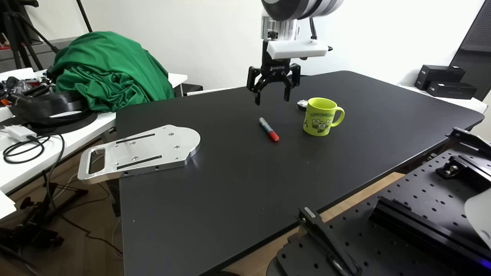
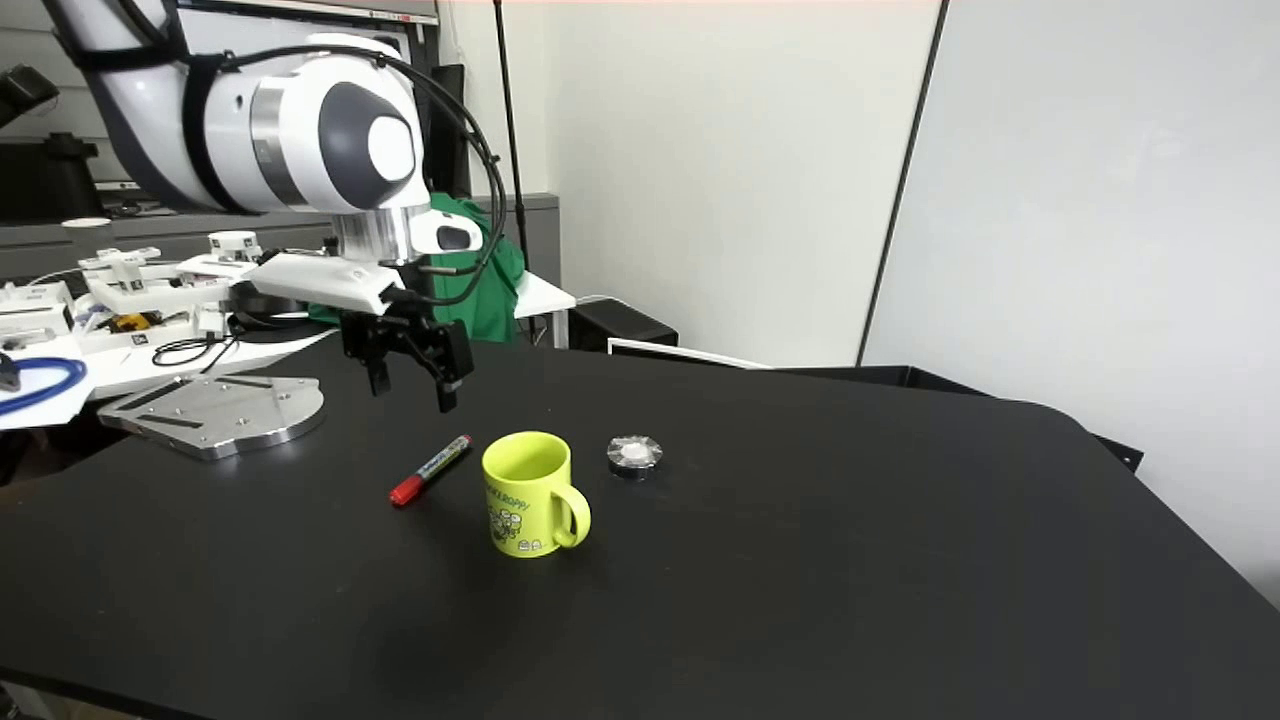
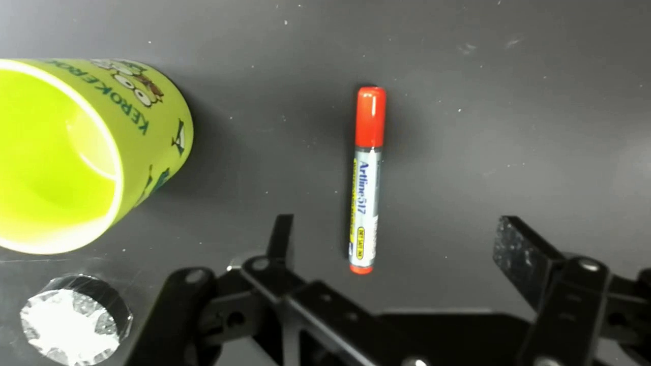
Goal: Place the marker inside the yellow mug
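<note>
The marker (image 1: 269, 129) lies flat on the black table, with a red cap and a light grey body. It also shows in an exterior view (image 2: 432, 470) and in the wrist view (image 3: 367, 198). The yellow mug (image 1: 319, 119) stands upright beside it, handle pointing away from the marker; it shows in an exterior view (image 2: 522, 505) and at the left of the wrist view (image 3: 147, 137). My gripper (image 1: 272, 98) is open and empty, above the table near the marker's light end. In the wrist view the marker's light end lies between the fingertips (image 3: 396, 231), closer to the left finger.
A clear-wrapped black roll (image 2: 633, 457) lies behind the mug; it also shows in the wrist view (image 3: 76, 320). A silver metal plate (image 1: 149, 147) rests on the table's side edge. A green cloth (image 1: 107, 69) is heaped on a side table. A perforated black platform (image 1: 414, 191) adjoins the table.
</note>
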`<state>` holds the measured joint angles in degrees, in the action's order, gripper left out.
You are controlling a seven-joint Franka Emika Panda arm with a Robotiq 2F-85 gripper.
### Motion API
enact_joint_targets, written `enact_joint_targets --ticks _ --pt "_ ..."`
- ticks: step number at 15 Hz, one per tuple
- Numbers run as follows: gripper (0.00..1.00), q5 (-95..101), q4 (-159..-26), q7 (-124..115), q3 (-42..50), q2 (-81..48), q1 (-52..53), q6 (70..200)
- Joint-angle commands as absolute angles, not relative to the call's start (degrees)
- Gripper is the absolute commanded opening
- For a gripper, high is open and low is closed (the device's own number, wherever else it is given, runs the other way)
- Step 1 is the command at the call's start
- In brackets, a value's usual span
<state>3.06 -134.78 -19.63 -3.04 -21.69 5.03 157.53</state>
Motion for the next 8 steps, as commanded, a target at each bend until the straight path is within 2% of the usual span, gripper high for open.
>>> enact_joint_targets --ticks 1,8 --pt "1.00 -1.5 -132.6 -12.5 -4.7 -26.0 4.2 160.7" --pt "1.00 -5.9 -131.3 -8.2 -5.2 -30.6 3.5 163.0"
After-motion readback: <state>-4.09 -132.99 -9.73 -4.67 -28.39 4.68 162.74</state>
